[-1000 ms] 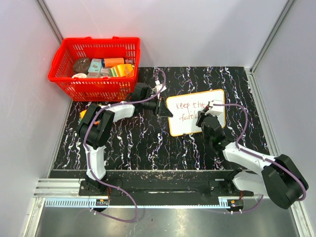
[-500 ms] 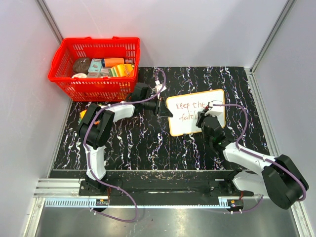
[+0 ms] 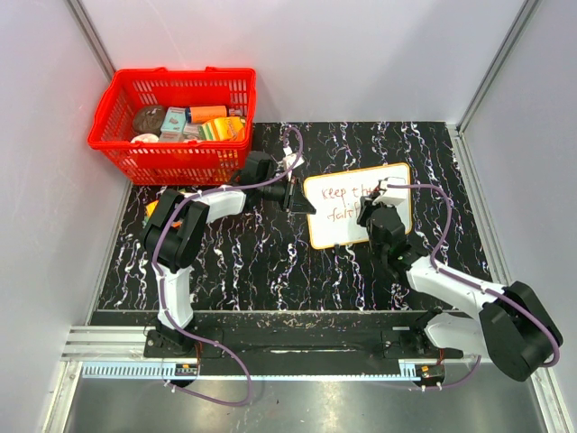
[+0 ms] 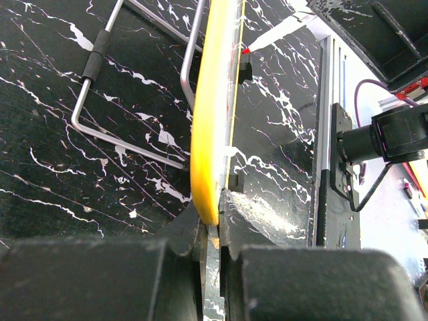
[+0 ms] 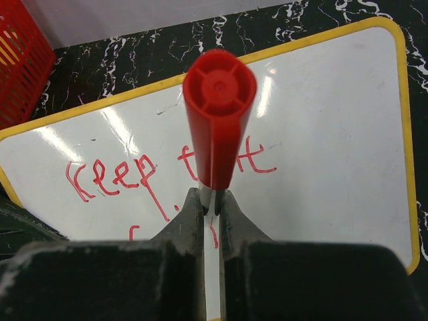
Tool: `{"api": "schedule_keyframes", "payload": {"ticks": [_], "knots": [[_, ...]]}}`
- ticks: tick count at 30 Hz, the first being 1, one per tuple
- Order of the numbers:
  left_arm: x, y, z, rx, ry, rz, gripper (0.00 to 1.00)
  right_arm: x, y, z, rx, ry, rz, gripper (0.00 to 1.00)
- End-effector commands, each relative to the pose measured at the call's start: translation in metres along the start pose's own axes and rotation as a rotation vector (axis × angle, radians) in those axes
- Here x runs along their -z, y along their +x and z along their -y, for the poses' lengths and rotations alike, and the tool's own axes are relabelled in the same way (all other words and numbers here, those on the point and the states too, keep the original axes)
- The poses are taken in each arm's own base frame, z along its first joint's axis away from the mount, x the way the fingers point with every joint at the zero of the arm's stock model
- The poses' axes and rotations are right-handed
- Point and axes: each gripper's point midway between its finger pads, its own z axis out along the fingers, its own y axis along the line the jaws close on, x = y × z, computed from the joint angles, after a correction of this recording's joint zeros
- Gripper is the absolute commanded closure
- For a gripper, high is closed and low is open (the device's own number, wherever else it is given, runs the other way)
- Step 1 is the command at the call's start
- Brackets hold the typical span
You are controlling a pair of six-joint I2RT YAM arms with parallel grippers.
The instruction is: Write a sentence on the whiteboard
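Observation:
The whiteboard (image 3: 397,185) with its orange-yellow rim lies right of centre on the black marbled mat; it also shows in the right wrist view (image 5: 334,140) and edge-on in the left wrist view (image 4: 212,120). The sentence (image 3: 343,203) in red marker reads "keep the" with a second line starting below; part is hidden by the right arm. It also shows in the right wrist view (image 5: 114,177). My left gripper (image 3: 302,200) is shut on the board's left edge (image 4: 210,221). My right gripper (image 3: 374,212) is shut on a red marker (image 5: 217,114) held upright over the board.
A red basket (image 3: 117,135) with several packaged items stands at the back left. A bent metal wire stand (image 4: 100,87) lies under the board. White walls enclose the mat at the back and both sides. A metal rail (image 3: 297,347) runs along the near edge.
My right gripper with the marker has shifted slightly on the board. The left arm and board have not moved.

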Motion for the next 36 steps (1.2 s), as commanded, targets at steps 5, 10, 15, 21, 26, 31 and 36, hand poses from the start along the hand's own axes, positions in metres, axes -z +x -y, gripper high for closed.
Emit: {"api": "schedule_keyframes", "payload": {"ticks": [5, 10, 15, 21, 26, 31, 36], "knots": [[-0.009, 0.054, -0.030, 0.001, -0.092, -0.116, 1.00, -0.007, -0.025, 0.001, -0.009, 0.033, 0.072, 1.00], [-0.010, 0.055, -0.029, 0.002, -0.091, -0.118, 1.00, -0.007, -0.019, 0.000, -0.013, 0.025, 0.059, 1.00], [-0.010, 0.054, -0.029, 0.001, -0.093, -0.117, 1.00, -0.007, -0.019, 0.001, -0.012, 0.032, 0.059, 1.00], [-0.010, 0.055, -0.029, 0.000, -0.091, -0.118, 1.00, -0.007, -0.024, 0.006, -0.005, 0.055, 0.073, 1.00], [-0.010, 0.054, -0.029, 0.001, -0.091, -0.117, 1.00, -0.008, -0.024, 0.010, -0.009, 0.069, 0.073, 1.00], [-0.009, 0.054, -0.029, 0.001, -0.092, -0.116, 1.00, -0.008, -0.019, 0.012, -0.007, 0.073, 0.056, 1.00], [-0.009, 0.054, -0.029, 0.000, -0.092, -0.115, 1.00, -0.007, -0.006, 0.013, -0.009, 0.072, 0.020, 1.00]]}}
